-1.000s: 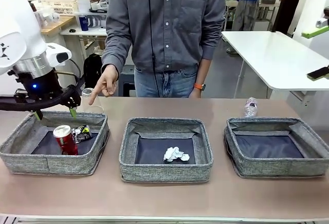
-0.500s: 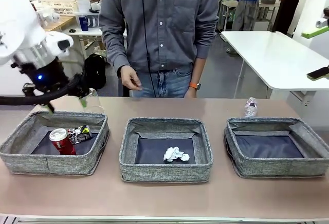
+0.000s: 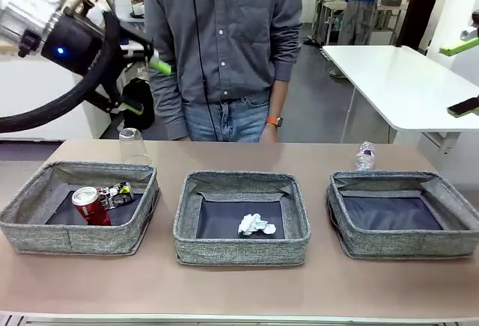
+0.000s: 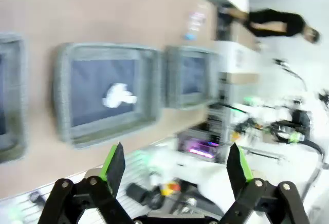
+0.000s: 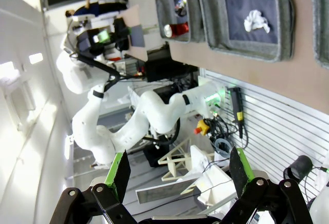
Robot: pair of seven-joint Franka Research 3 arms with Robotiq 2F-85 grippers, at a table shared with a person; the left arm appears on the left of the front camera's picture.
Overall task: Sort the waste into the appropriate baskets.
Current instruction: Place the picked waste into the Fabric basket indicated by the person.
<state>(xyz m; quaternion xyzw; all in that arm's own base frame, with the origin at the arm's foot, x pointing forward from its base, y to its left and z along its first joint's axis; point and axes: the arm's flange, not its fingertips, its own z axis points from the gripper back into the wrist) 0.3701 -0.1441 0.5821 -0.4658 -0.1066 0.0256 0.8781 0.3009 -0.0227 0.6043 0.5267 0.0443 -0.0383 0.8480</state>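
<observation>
Left gripper (image 3: 146, 87), jaws wide and empty, has lifted clear of the left basket (image 3: 45, 232), red can (image 3: 90, 205) now inside; cup (image 3: 130, 145) and bottle (image 3: 364, 155) remain unsorted.

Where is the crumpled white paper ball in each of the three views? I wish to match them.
Front view: paper ball low centre, inside the middle basket.
Left wrist view: paper ball left of centre, on that basket's dark bottom.
Right wrist view: paper ball top right, in the same basket.
Shared landmark: the middle basket around it.

A grey-shirted person (image 3: 224, 34) stands behind the tan table (image 3: 239, 288)
</observation>
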